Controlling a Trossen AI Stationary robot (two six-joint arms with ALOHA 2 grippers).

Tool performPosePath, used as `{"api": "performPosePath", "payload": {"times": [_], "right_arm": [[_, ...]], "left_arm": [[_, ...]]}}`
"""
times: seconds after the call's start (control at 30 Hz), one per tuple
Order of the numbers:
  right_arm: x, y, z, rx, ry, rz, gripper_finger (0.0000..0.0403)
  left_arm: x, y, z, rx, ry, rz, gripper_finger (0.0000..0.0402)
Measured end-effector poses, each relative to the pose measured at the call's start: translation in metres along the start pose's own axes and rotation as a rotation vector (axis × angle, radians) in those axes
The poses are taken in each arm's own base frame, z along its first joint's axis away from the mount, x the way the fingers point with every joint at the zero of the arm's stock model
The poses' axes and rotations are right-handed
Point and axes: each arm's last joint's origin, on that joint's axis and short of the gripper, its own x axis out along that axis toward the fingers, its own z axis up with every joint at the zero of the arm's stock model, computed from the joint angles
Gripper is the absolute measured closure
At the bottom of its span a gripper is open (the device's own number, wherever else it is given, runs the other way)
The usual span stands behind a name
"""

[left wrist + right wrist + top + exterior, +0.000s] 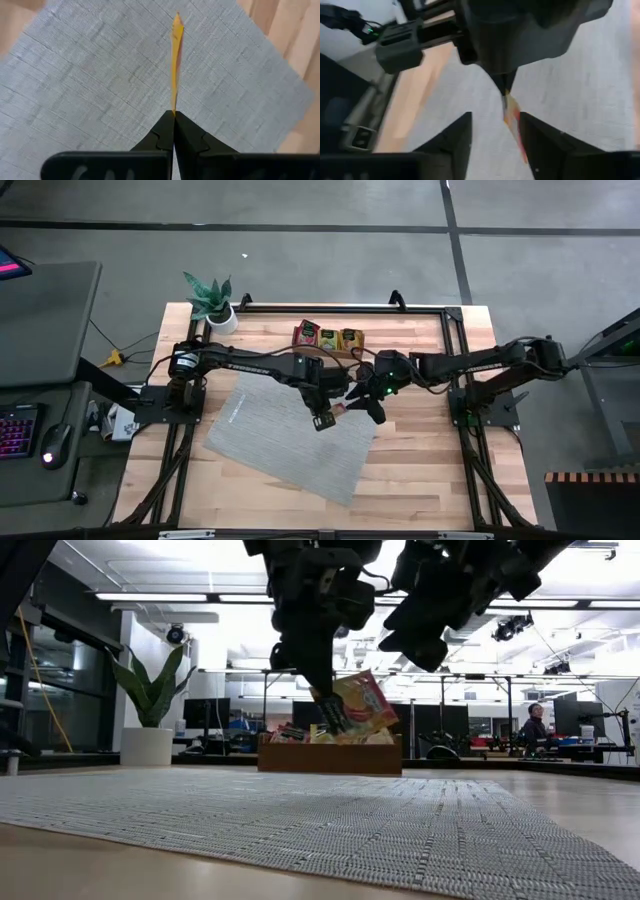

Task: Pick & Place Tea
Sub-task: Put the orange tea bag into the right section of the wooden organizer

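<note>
One tea sachet (pixel 360 705), yellow and pink, hangs in the air over the grey mat (pixel 290 442). My left gripper (pixel 326 692) is shut on it, near the table's middle. In the left wrist view the sachet (pixel 175 60) shows edge-on, sticking out past the fingertips. My right gripper (pixel 495 137) stands open just to the right of it (pixel 368 408). The sachet (pixel 512 117) shows in front of the gap between its fingers, seemingly apart from them. More tea sachets (pixel 328 335) lie in the wooden tray (pixel 330 760) at the far side. My left gripper pinches one edge of the sachet (pixel 174 111) between its two shut fingers. The fingers (pixel 322 675) come from above, slanting down. The rest of the sachet juts out beyond the fingertips, tilted and lifted clear of the mat.
The mat lies askew on the wooden table (pixel 430 470), with bare wood to its right and near side. A potted plant (pixel 212 302) stands at the far left corner. A black frame (pixel 455 330) runs along the table's far and side edges.
</note>
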Motion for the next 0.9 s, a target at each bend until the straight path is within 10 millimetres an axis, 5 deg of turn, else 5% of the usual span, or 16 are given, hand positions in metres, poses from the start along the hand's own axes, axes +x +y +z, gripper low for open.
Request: {"api": "performPosePath", "payload": {"times": [0.23,0.9], "right_arm": [[0.0,-0.002,-0.002,-0.065,0.01,-0.036,0.0199],[-0.021,-0.017,-0.001,-0.033,0.054,-0.117,0.0194]], "left_arm": [[0.0,0.001,0.004,0.052,-0.055,0.066,0.0401],[-0.032,-0.008,0.016,0.16,-0.11,0.175,0.0401]]}}
